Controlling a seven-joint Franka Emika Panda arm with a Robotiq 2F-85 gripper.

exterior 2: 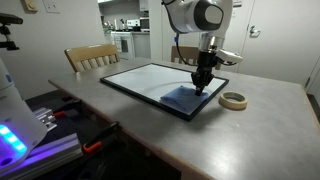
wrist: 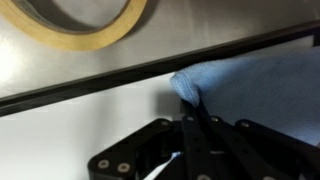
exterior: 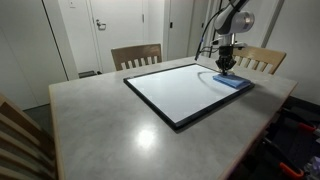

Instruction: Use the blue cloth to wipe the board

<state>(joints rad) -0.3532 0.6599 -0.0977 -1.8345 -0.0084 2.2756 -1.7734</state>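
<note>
The blue cloth lies on the corner of the board, a white glossy panel with a thin black frame. It also shows in the other exterior view on the board, and in the wrist view. My gripper stands upright over the cloth, fingers down. In the wrist view the fingers are closed together and pinch a fold of the cloth against the board.
A roll of tan masking tape lies on the grey table just off the board's corner, also in the wrist view. Wooden chairs stand at the far edge. The table edge is near the board's corner.
</note>
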